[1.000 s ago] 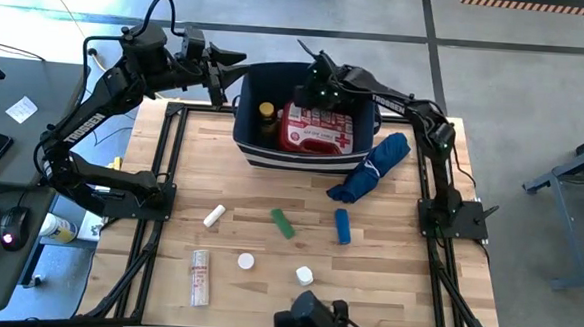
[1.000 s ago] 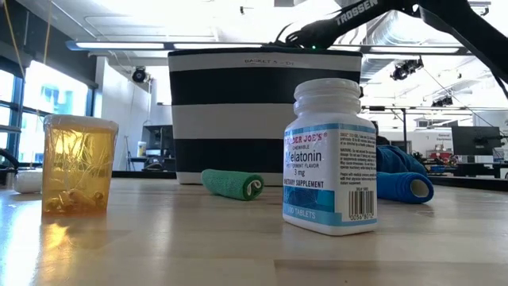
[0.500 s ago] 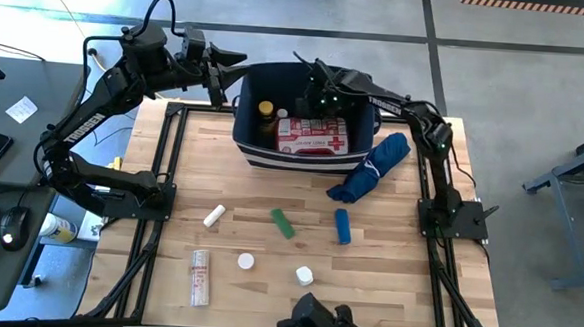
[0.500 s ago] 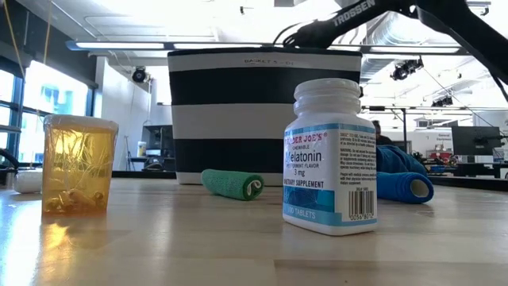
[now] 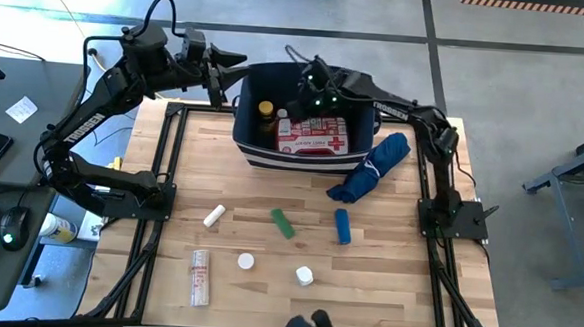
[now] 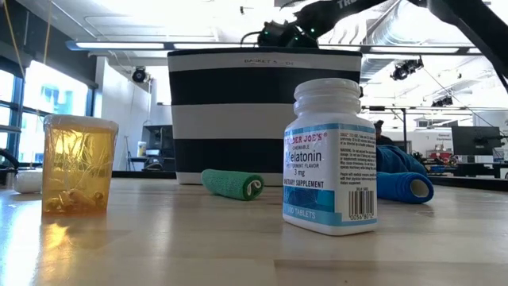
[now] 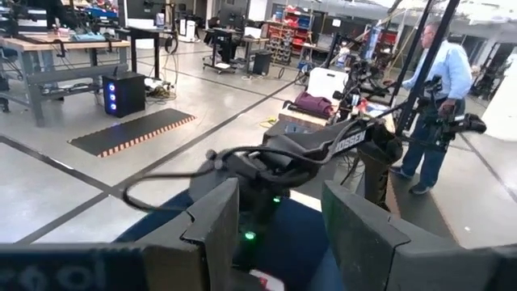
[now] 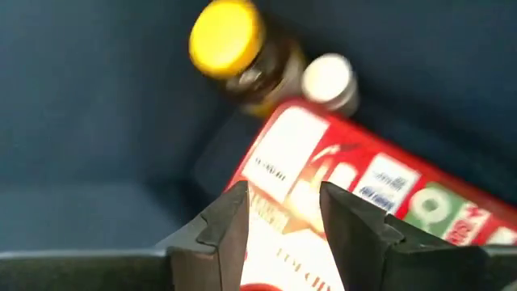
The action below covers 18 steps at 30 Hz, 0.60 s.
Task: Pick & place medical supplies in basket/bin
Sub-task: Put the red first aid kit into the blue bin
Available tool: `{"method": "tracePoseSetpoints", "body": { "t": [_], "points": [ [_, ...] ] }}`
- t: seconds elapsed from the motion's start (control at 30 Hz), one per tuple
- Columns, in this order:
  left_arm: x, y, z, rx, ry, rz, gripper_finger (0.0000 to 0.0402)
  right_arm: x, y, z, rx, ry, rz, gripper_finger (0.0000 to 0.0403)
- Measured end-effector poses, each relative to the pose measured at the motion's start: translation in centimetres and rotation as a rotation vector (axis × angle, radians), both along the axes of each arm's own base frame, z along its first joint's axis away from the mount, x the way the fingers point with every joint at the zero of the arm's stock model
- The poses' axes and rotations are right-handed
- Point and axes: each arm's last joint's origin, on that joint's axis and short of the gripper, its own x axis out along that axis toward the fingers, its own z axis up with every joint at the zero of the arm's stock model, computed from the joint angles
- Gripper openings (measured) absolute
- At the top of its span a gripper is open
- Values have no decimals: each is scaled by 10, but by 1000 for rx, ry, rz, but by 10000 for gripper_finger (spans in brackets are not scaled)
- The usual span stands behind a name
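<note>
Your navy bin [image 5: 258, 147] sits at table [image 5: 239, 216] far edge, directly under right claw [image 5: 309, 92]. First aid pouch [image 5: 314, 135] lies inside, just below that claw; amber yellow-capped bottle [image 8: 242, 56] and small white bottle [image 8: 331, 81] just beyond its tips. Right claw fingers apart, empty. Left claw [image 7: 279, 230] parted, empty, beside bin's rim.

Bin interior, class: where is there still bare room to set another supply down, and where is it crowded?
Bare floor lies along the navy bin's left wall. Crowded: the first aid pouch fills the middle and right, with the yellow-capped bottle and a white-capped bottle beside it; the right end effector hovers above.
</note>
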Motion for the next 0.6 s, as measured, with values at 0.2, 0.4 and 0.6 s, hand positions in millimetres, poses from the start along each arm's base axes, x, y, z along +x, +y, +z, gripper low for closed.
{"method": "tracePoseSetpoints", "body": {
  "t": [0.2,0.4,0.6],
  "points": [
    [-2,2,-8,-35,80,79,209,18,22,4,-130,-31,156,145],
    [-3,4,-9,-38,82,166,209,38,23,-6,-209,-92,161,137],
    [-3,4,-9,-62,69,185,209,41,15,-16,-177,-102,126,111]
  ]
}}
